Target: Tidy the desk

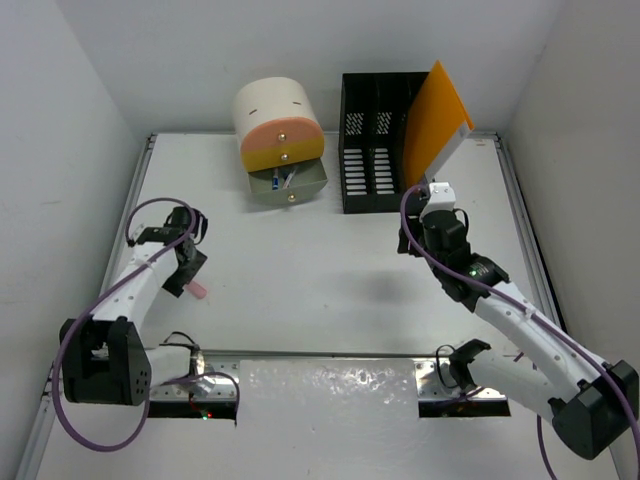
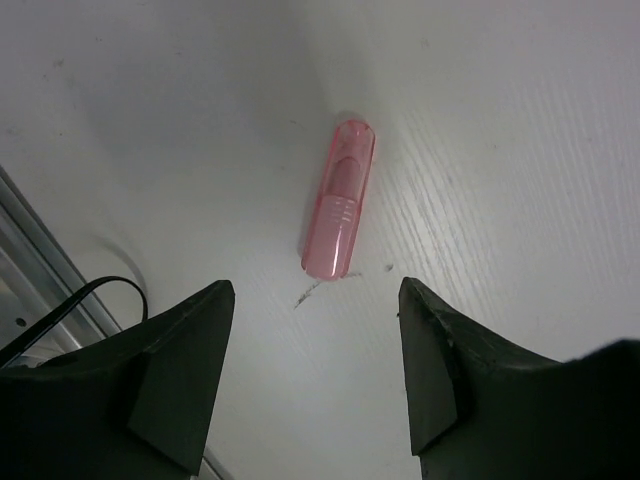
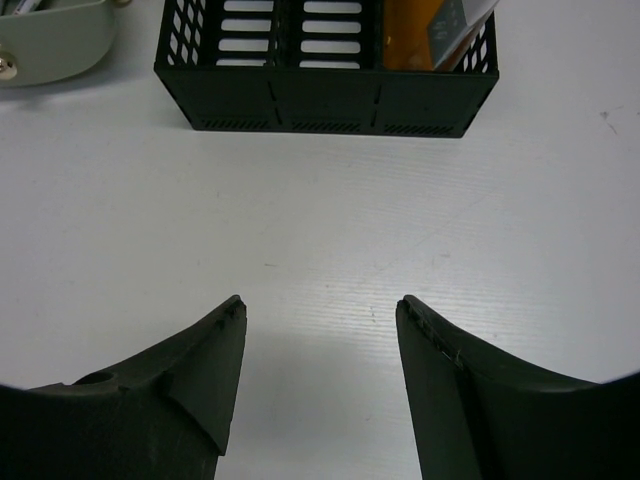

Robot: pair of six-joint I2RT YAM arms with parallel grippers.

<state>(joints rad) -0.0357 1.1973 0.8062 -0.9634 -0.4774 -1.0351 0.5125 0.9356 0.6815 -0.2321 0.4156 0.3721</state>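
Observation:
The white desk [image 1: 320, 270] has metal rails and a shiny foil strip [image 1: 330, 392] at its near edge. A small pink translucent tube [image 1: 197, 291] lies on it at the left. It shows just ahead of the open fingers in the left wrist view [image 2: 340, 200]. My left gripper [image 1: 188, 272] is open and empty, just above the tube [image 2: 315, 290]. My right gripper [image 1: 435, 200] is open and empty over bare desk, in front of the black file organizer [image 3: 320, 300].
A black file organizer [image 1: 378, 140] at the back holds an orange folder [image 1: 435, 120]. A round cream drawer unit [image 1: 275, 120] stands to its left. Its lower grey drawer [image 1: 290, 187] is open with small items inside. Cables loop by both arm bases.

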